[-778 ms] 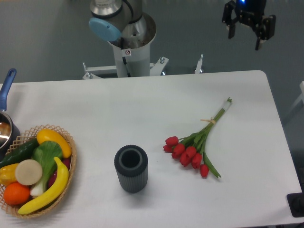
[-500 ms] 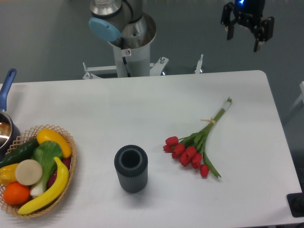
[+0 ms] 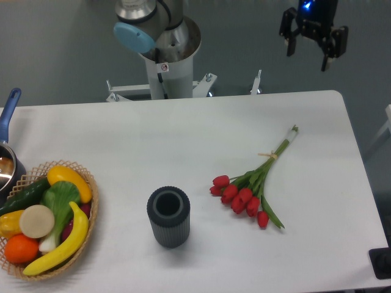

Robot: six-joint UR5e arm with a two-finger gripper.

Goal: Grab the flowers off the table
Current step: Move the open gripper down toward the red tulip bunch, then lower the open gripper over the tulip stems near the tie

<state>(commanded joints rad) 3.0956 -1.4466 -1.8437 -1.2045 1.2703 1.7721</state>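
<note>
The flowers (image 3: 250,189) lie on the white table (image 3: 183,140) right of centre: a bunch of red tulips with the heads toward the lower left and thin green stems running up to the right, tied by a tan band. My gripper (image 3: 308,56) hangs high above the table's far right edge, well behind and above the flowers. Its two fingers are spread apart and hold nothing.
A dark ribbed cylindrical vase (image 3: 168,217) stands left of the flowers. A wicker basket of fruit and vegetables (image 3: 46,217) sits at the front left, with a pot with a blue handle (image 3: 7,143) behind it. The arm's base (image 3: 165,55) stands behind the table.
My gripper has drifted slightly left and down in the picture, still open. The flowers and the other things have not moved.
</note>
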